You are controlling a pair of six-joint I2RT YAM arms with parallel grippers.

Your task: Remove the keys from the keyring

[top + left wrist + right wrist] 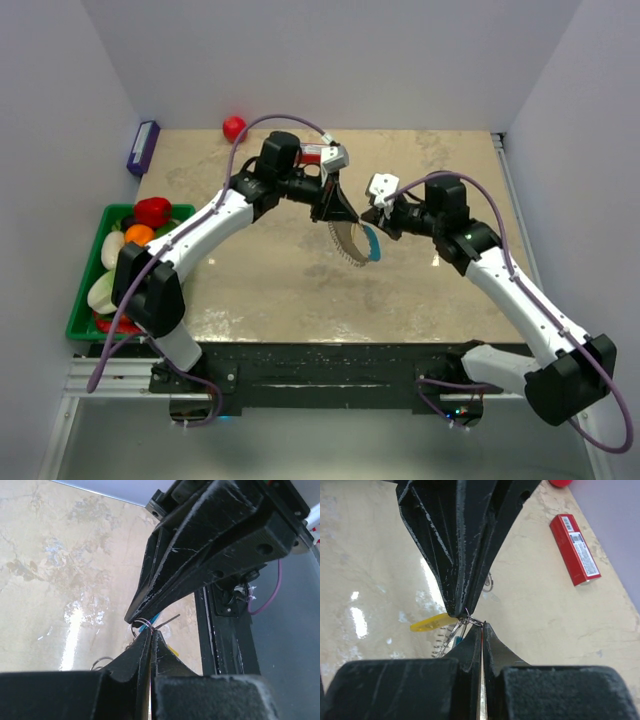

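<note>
Grippers stood tip to tip, left gripper [461, 611] and right gripper [481, 630] both clamped on the keyring [352, 248]. Just below them the yellow key [431, 624] hung, still attached.

- keyring [448, 639]: mostly behind right gripper [482, 625] fingers in its wrist view; links too small to count.
- yellow key [431, 624]: one end hidden behind left gripper [464, 611]; blurry.
- red box [311, 153]: top view, mostly covered by left gripper.
- red ball [561, 482]: cut by top edge.
- green tray [75, 318]: partly under left arm [190, 240].
</note>
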